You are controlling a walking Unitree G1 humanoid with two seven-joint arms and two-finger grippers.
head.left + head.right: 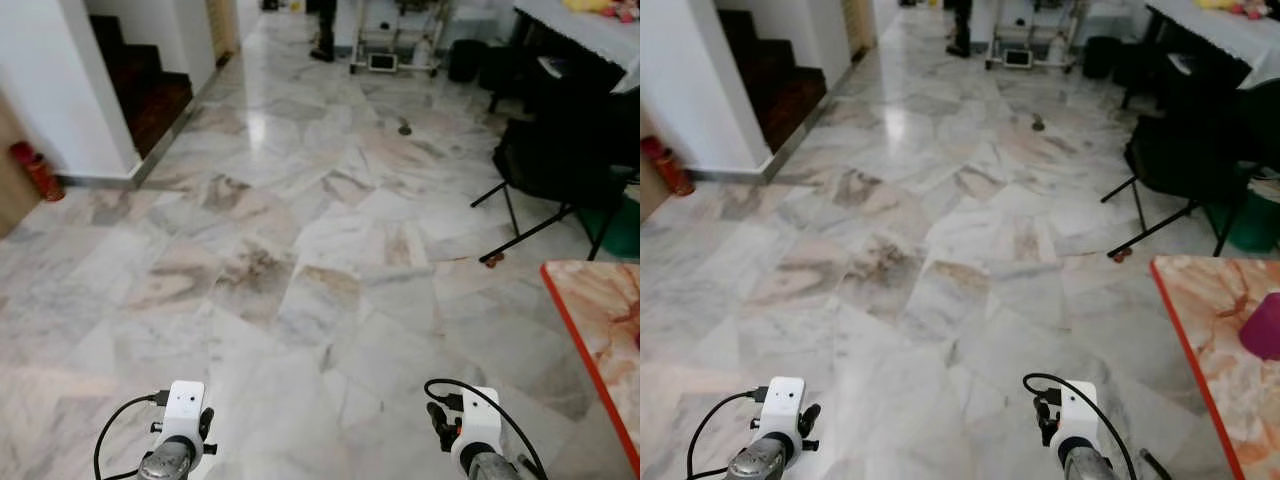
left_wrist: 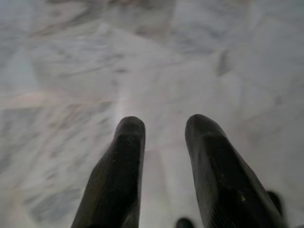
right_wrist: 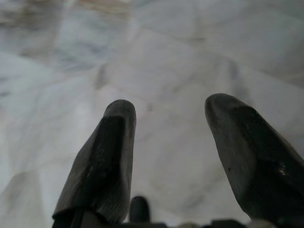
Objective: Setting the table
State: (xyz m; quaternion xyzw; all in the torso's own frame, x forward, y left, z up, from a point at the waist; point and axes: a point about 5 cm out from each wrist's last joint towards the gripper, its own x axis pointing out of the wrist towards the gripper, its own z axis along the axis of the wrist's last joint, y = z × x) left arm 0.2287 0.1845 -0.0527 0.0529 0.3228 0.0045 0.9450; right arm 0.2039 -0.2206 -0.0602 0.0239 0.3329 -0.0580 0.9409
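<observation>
Facing open marble floor (image 1: 300,250), both arms are held low: left gripper (image 2: 164,126) and right gripper (image 3: 168,111) spread, nothing held. Red-edged marble-pattern table (image 1: 1200,330) sits at right, magenta object (image 1: 1265,328) on it. Table corner could be clipped if approached blind.

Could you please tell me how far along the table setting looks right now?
Little can be judged: just a corner of the red-edged marble-patterned table shows on the robot's right, with a magenta object on it. Both the left gripper and the right gripper hang open and empty over the marble floor.
</observation>
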